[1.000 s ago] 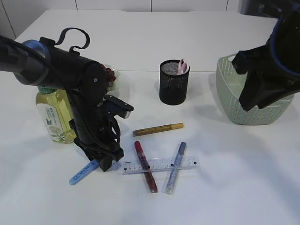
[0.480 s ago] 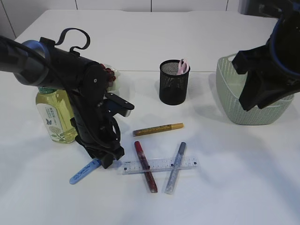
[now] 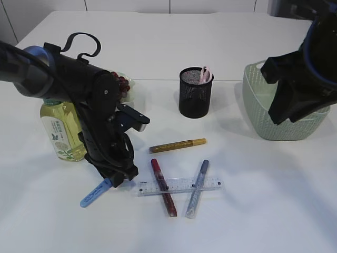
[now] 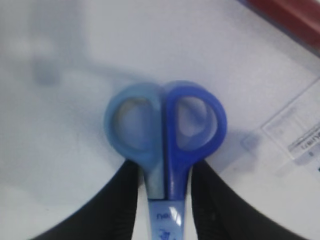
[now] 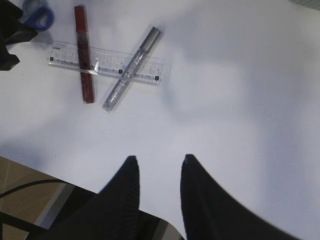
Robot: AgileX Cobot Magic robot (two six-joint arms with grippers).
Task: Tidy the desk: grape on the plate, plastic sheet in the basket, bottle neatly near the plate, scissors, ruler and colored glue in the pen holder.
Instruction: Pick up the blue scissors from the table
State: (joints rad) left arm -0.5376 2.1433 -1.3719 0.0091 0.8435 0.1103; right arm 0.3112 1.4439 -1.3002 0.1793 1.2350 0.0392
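Observation:
The blue scissors (image 4: 165,125) lie in their sheath on the white table, the sheath end (image 3: 95,193) sticking out left of my left gripper (image 3: 118,182). In the left wrist view that gripper (image 4: 164,166) is closing around the scissors' neck just below the handle loops. The clear ruler (image 3: 179,185) lies on a red glue pen (image 3: 163,187) and a silver one (image 3: 196,188); a gold one (image 3: 177,145) lies behind. My right gripper (image 5: 160,158) hangs open and empty high over the table. The plastic sheet is out of view.
A black mesh pen holder (image 3: 195,92) with a pink item stands mid-table. The green basket (image 3: 263,113) is at the right, partly behind the right arm (image 3: 297,89). The yellow bottle (image 3: 60,129) stands at left, with red grapes (image 3: 122,84) behind the left arm.
The left jaws have narrowed around the scissors, and the sheath end shifted slightly to the right. The right arm has not moved.

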